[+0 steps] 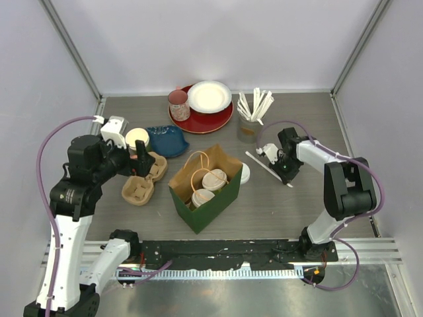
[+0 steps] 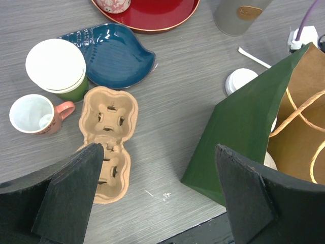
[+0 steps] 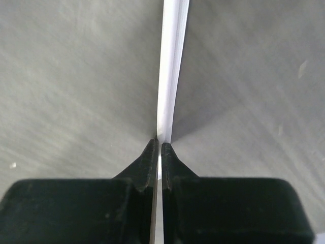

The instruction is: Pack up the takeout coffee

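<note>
Two takeout coffee cups with white lids [image 1: 213, 178] stand inside the open green paper bag [image 1: 221, 198] at the table's middle. Another green cup with a white lid [image 2: 56, 66] stands left of the blue dish, beside the cardboard cup carrier [image 2: 106, 137]. A loose white lid [image 2: 241, 80] lies by the bag's far side. My left gripper [image 2: 158, 149] hangs open above the table between carrier and bag, holding nothing. To the right of the bag, my right gripper [image 3: 158, 145] is down at the table, shut on a thin white stick [image 3: 170, 76] that lies there [image 1: 264, 165].
A white mug with a pink handle [image 2: 33, 114] sits left of the carrier. A blue leaf-shaped dish [image 2: 114, 53], a red plate [image 1: 211, 122] bearing a white plate, a pink cup [image 1: 178, 104] and a grey tin of white sticks [image 1: 251, 122] stand along the back.
</note>
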`<control>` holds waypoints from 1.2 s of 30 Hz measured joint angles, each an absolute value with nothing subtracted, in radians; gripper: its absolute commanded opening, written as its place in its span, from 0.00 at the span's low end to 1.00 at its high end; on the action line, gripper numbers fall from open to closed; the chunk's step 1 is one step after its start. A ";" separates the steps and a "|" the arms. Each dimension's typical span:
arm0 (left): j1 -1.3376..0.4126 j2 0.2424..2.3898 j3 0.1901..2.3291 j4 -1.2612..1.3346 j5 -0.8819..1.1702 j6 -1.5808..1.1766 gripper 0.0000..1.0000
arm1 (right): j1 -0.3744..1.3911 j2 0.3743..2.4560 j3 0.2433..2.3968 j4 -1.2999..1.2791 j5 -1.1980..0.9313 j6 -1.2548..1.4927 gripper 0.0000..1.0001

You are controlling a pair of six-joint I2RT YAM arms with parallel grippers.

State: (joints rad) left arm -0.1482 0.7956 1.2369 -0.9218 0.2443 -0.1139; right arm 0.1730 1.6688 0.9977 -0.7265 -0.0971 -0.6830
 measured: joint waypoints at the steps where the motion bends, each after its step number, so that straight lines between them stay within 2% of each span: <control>1: -0.148 0.796 1.235 -0.921 0.244 -0.113 0.95 | 0.173 1.657 0.987 -0.746 -0.085 -0.690 0.01; 4: -0.149 0.796 1.223 -0.915 0.245 -0.110 0.95 | 0.171 1.599 0.937 -0.823 -0.031 -0.710 0.02; 8: -0.154 0.792 1.210 -0.907 0.245 -0.100 0.95 | 0.153 1.518 0.847 -0.902 0.042 -0.709 0.53; 9: -0.157 0.789 1.207 -0.905 0.245 -0.097 0.95 | 0.148 1.507 0.833 -0.915 0.055 -0.702 0.58; 10: -0.158 0.787 1.205 -0.904 0.244 -0.095 0.95 | 0.144 1.496 0.823 -0.930 0.064 -0.704 0.86; 14: -0.163 0.780 1.192 -0.894 0.243 -0.091 0.95 | 0.139 1.472 0.839 -0.941 0.037 -0.700 0.89; 16: -0.163 0.778 1.188 -0.891 0.242 -0.091 0.95 | 0.148 1.464 0.862 -0.924 0.000 -0.698 0.88; 22: -0.163 0.780 1.181 -0.878 0.244 -0.092 0.95 | 0.272 1.487 0.889 -0.867 -0.061 -0.741 0.73; 25: -0.163 0.780 1.181 -0.876 0.244 -0.092 0.95 | 0.326 1.560 0.905 -0.853 -0.084 -0.778 0.59; 28: -0.163 0.780 1.181 -0.872 0.244 -0.092 0.95 | 0.343 1.621 0.919 -0.848 -0.073 -0.796 0.38; 29: -0.163 0.780 1.181 -0.872 0.244 -0.092 0.95 | 0.348 1.631 0.927 -0.843 -0.063 -0.801 0.18; 31: -0.163 0.779 1.181 -0.871 0.244 -0.092 0.95 | 0.353 1.653 0.943 -0.845 -0.046 -0.801 0.02; 36: -0.163 0.779 1.181 -0.872 0.243 -0.092 0.95 | 0.390 1.662 0.950 -0.870 0.000 -0.786 0.01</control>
